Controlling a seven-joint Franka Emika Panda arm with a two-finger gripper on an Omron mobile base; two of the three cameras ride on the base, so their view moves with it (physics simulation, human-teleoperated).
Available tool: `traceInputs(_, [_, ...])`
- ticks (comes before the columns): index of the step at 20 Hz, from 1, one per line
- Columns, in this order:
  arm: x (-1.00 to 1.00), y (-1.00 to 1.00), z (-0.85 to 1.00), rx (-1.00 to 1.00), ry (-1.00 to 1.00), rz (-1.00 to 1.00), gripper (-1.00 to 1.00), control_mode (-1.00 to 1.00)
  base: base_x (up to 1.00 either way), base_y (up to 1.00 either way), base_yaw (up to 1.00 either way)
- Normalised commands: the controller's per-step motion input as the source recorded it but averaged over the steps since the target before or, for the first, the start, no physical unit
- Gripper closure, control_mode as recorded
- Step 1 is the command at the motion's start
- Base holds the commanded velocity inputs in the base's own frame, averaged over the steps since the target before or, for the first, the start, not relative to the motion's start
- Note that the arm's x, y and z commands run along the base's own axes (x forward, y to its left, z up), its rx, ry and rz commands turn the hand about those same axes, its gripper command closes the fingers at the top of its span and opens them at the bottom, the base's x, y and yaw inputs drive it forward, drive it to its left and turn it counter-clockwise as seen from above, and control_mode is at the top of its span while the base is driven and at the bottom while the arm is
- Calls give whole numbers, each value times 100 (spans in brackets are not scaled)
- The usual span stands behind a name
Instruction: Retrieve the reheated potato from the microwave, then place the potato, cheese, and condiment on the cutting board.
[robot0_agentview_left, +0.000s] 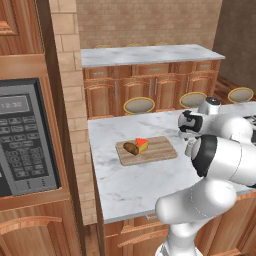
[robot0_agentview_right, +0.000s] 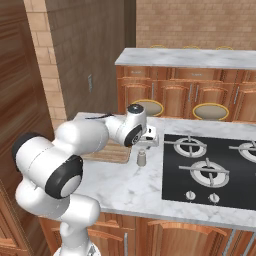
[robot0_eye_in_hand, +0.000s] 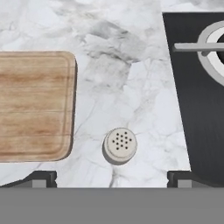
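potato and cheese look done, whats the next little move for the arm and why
Probably lower the open gripper onto the condiment after centring over it. The potato and cheese already lie on the cutting board, while the shaker stands upright on the marble counter between the board and the cooktop, just above the fingertips in the hand view.

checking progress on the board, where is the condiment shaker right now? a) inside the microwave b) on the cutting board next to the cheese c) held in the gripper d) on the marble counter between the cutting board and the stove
d: the condiment shaker stands upright on the bare marble counter, apart from the cutting board on one side and the stove on the other, with the open gripper above it holding nothing.
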Motion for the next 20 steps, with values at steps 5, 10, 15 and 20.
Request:
traceInputs(5, [7,-1,-21,0,0,-1,-100,-100,0,0,0])
traceInputs(10, [9,0,-19,0,0,-1,-100,-100,0,0,0])
traceInputs(15, [12,-1,-15,0,0,-1,-100,-100,0,0,0])
traceInputs(20, [8,-5,-13,0,0,-1,-100,-100,0,0,0])
